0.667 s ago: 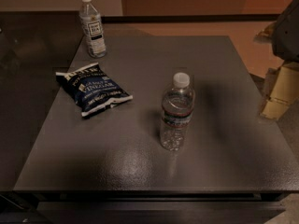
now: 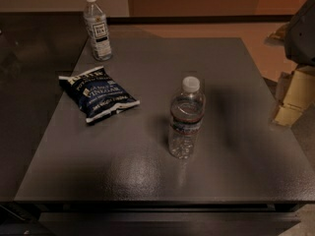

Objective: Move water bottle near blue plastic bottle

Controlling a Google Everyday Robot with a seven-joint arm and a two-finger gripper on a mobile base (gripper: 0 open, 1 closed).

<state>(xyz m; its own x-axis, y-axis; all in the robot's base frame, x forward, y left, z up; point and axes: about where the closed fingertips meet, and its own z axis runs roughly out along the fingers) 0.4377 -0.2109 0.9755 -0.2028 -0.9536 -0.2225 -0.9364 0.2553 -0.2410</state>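
The water bottle (image 2: 185, 118) stands upright near the middle of the dark table (image 2: 147, 181); it is clear and ribbed, with a white cap and a narrow dark band with a red stripe. The blue plastic bottle (image 2: 97, 27) stands upright at the table's far left corner; it is slim, with a white cap and a tall printed label. My gripper (image 2: 291, 98) is at the right edge of the view, beyond the table's right side, well apart from both bottles and holding nothing I can see. Its dark arm (image 2: 302, 31) rises above it.
A dark blue chip bag (image 2: 98, 92) lies flat on the table's left part, between the two bottles. A dark counter surface (image 2: 29, 82) adjoins the table on the left. Tan floor (image 2: 256, 43) shows beyond the far right edge.
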